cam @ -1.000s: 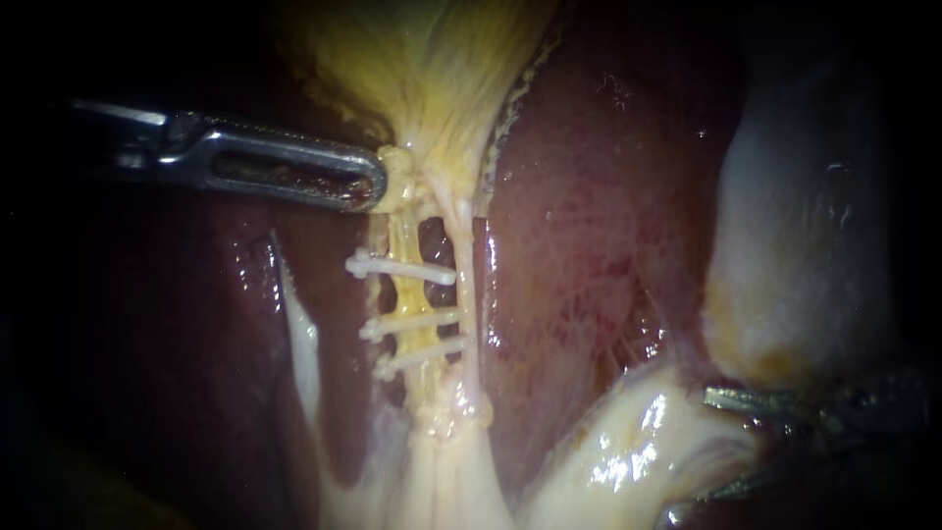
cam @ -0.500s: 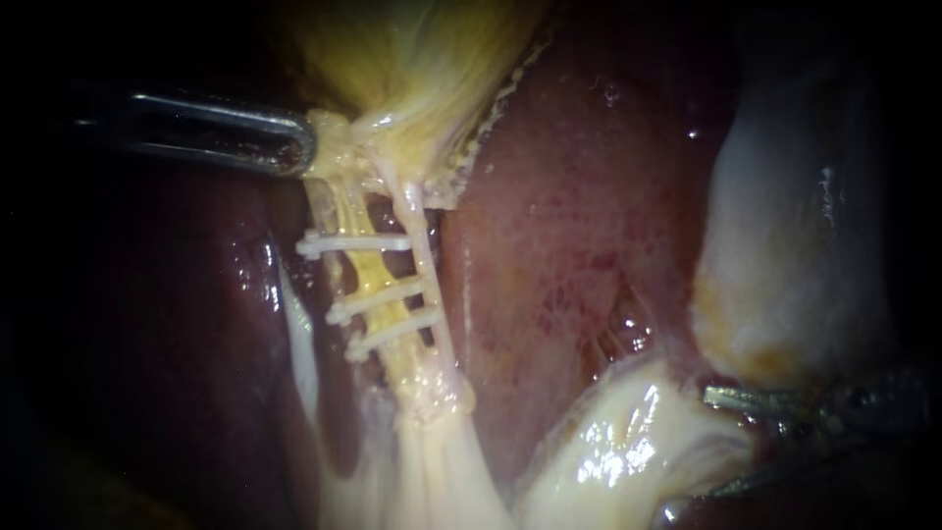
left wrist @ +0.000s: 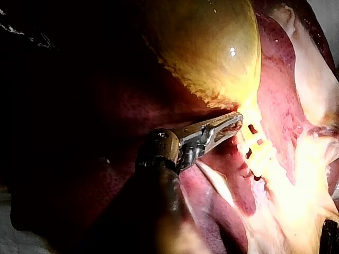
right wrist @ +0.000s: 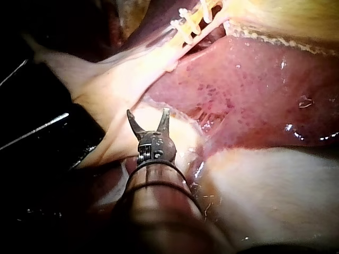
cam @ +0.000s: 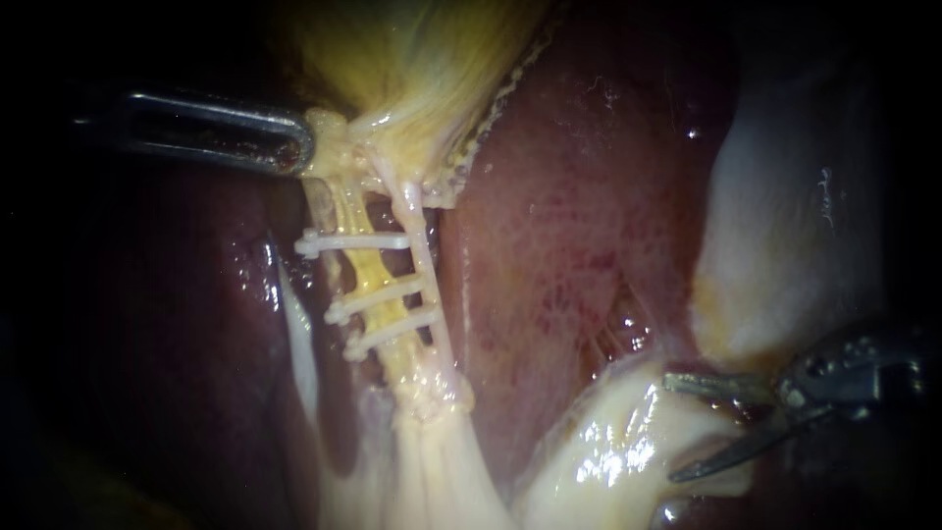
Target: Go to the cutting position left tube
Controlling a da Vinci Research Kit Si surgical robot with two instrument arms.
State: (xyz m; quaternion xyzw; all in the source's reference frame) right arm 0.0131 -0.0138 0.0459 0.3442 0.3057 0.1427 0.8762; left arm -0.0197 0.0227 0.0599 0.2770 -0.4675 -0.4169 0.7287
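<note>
Now, left instrument (cam: 299,152) clamping gallbladder (cam: 412,69), right instrument (cam: 672,427) spread apart.

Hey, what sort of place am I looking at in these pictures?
Likely a surgical practice bench, seen close up: a dark red liver and yellow gallbladder, white clips across thin tubes, the left instrument gripping the gallbladder's neck, the right instrument with jaws open.

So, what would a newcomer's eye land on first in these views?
Three white clips cross the tubes at centre-left of the endoscope view, below the yellow gallbladder. The left instrument's end effector is shut on the gallbladder's base just above them; the right instrument's end effector gapes open over pale tissue at lower right, well clear of the clips.
</note>
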